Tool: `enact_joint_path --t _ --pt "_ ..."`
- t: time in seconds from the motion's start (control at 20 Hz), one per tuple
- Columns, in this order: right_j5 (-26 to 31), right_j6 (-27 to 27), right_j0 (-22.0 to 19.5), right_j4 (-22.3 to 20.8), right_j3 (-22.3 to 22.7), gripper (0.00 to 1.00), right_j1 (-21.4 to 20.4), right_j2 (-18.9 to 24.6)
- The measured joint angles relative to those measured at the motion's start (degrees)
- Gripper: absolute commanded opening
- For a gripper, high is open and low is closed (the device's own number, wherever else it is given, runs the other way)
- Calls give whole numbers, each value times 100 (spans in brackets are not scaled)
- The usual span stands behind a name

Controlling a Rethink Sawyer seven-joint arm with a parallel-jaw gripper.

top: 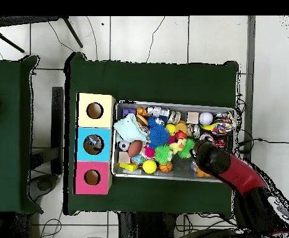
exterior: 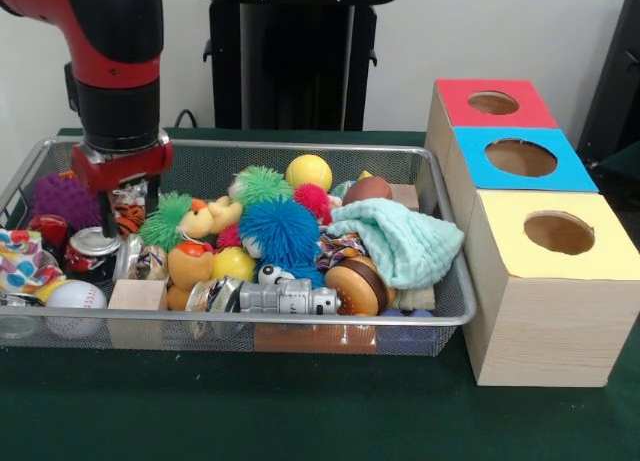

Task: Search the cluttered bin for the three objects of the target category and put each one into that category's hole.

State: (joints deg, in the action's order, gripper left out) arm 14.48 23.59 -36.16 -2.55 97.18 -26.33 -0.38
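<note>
The cluttered bin is a silver wire-mesh basket full of toys; it also shows in the overhead view. Three wooden boxes with round holes stand beside it: red top, blue top, yellow top. My gripper is lowered into the bin's left part in the front view, right over an orange striped toy. I cannot tell whether it touches the toy. In the overhead view my arm covers the gripper.
The bin holds a yellow ball, a blue fuzzy ball, green fuzzy balls, a purple spiky ball, a baseball, a can, a mint cloth, a burger toy and a silver robot toy.
</note>
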Motion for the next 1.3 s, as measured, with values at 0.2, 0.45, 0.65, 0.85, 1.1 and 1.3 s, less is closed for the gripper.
enact_joint_path --t 0.2,0.45,0.65,0.85,1.1,1.3 --pt "448 0 180 -1 -12 100 -84 -143" --pt "911 0 349 -1 -12 100 -219 -338" --pt "1272 0 511 -2 -28 100 -403 -594" --pt "1325 0 575 -2 -75 100 -465 -734" --pt "1325 0 575 -2 -145 100 -460 -813" --pt "1325 0 516 -2 -159 100 -416 -801"
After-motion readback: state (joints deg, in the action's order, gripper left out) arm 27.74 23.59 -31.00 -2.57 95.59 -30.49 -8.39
